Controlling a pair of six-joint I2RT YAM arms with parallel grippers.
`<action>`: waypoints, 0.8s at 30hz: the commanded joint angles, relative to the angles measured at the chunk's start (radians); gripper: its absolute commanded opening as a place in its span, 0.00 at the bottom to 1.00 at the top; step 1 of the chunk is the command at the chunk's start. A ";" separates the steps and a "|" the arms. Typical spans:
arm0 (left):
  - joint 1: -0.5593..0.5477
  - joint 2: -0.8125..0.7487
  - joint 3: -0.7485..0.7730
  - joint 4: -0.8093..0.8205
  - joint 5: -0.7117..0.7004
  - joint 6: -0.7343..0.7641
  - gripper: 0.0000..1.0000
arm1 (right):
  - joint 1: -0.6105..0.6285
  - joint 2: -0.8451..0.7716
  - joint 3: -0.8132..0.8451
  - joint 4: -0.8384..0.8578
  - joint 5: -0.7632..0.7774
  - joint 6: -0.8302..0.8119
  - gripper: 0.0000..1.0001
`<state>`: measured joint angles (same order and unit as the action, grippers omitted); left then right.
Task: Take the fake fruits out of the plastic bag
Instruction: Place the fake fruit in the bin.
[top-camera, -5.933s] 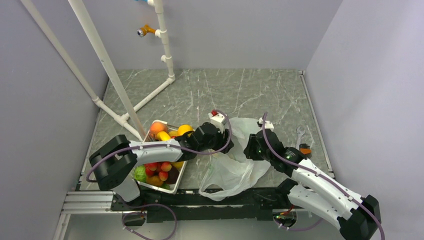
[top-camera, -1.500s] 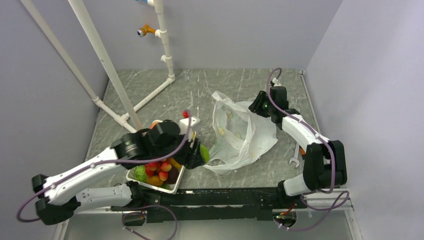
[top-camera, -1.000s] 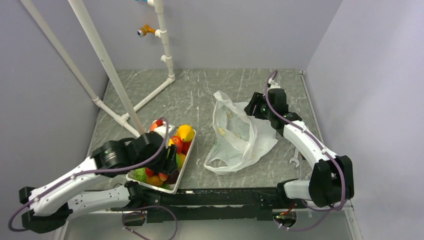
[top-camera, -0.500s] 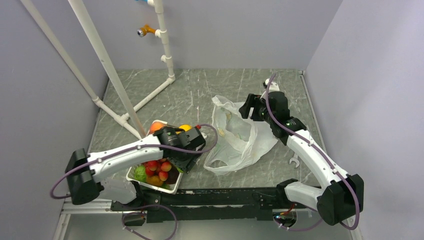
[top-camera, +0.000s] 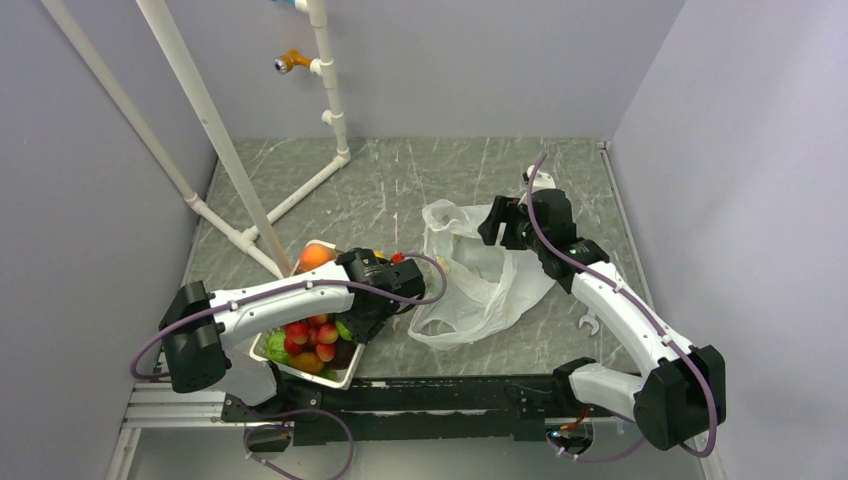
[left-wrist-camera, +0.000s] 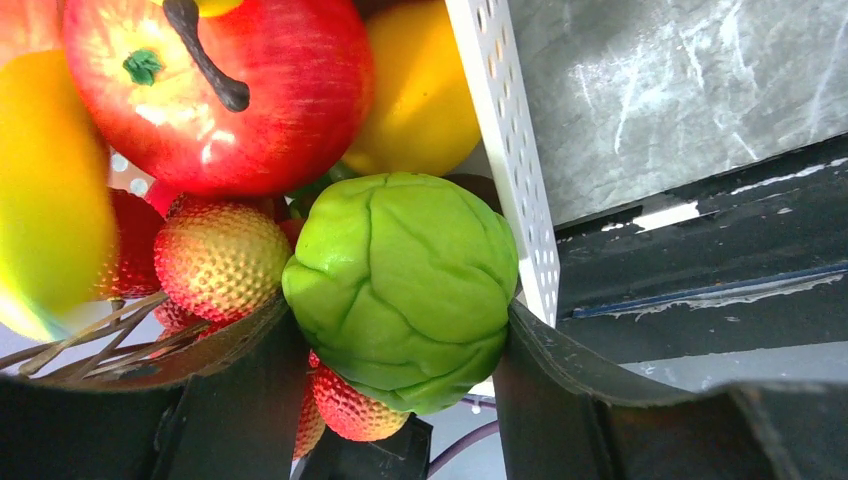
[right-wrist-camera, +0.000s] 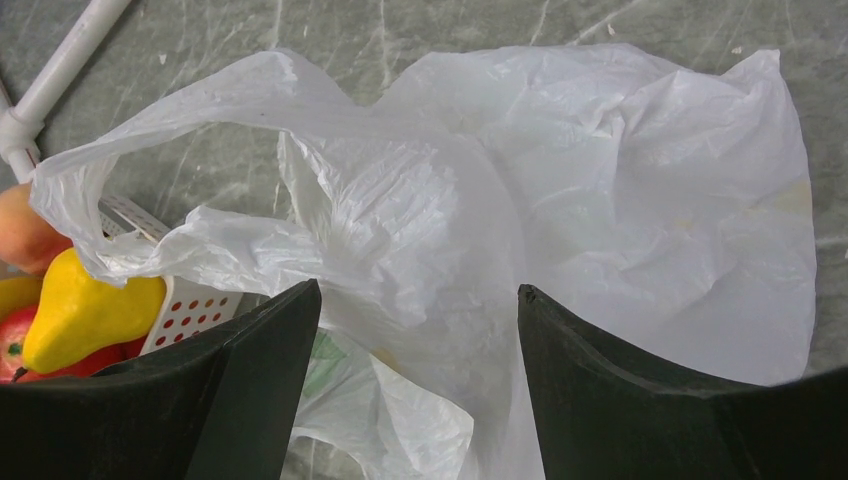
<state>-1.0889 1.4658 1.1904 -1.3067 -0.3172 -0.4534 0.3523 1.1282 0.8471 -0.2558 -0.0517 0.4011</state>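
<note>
1. Table (top-camera: 420, 185): grey marbled slab that carries everything below.
2. Bag (top-camera: 490, 285): white, crumpled and slack, right of centre. It lies directly under and ahead of the right gripper (right-wrist-camera: 418, 292), so the right arm is the nearer one. 1 loop handle reaches toward the basket (left-wrist-camera: 500, 150). The film looks flat, with a faint yellowish patch. Whether any fruit remains inside cannot be told.
3. Basket: white and perforated, just left of the bag and piled with fruit. The left arm covers much of it in the top view.
4. Right gripper: released, jaws wide with nothing between them, hovering over the bag's far edge.
5. Left gripper (left-wrist-camera: 398, 318): clenched on the green fruit (left-wrist-camera: 400, 250), 1 finger on each side.
6. Apple (left-wrist-camera: 215, 90): red, in the basket.
7. Green fruit: out of the bag, held just inside the basket's right wall and touching the lychees (left-wrist-camera: 220, 260). Judged: letting go here drops it in.
8. Lychees: red and yellowish, partly hidden under the green fruit.
</note>
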 joint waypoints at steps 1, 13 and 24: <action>-0.006 0.001 0.030 -0.071 -0.054 -0.005 0.28 | -0.001 0.000 -0.013 0.023 0.000 -0.008 0.75; -0.019 0.037 0.041 -0.056 -0.045 -0.019 0.67 | 0.000 -0.017 -0.017 0.011 -0.002 -0.015 0.75; -0.023 0.034 0.074 -0.062 -0.042 -0.028 0.99 | 0.000 -0.037 -0.040 0.001 0.005 -0.021 0.75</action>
<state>-1.1061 1.5028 1.2236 -1.3369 -0.3420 -0.4675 0.3523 1.1217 0.8112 -0.2619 -0.0525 0.3992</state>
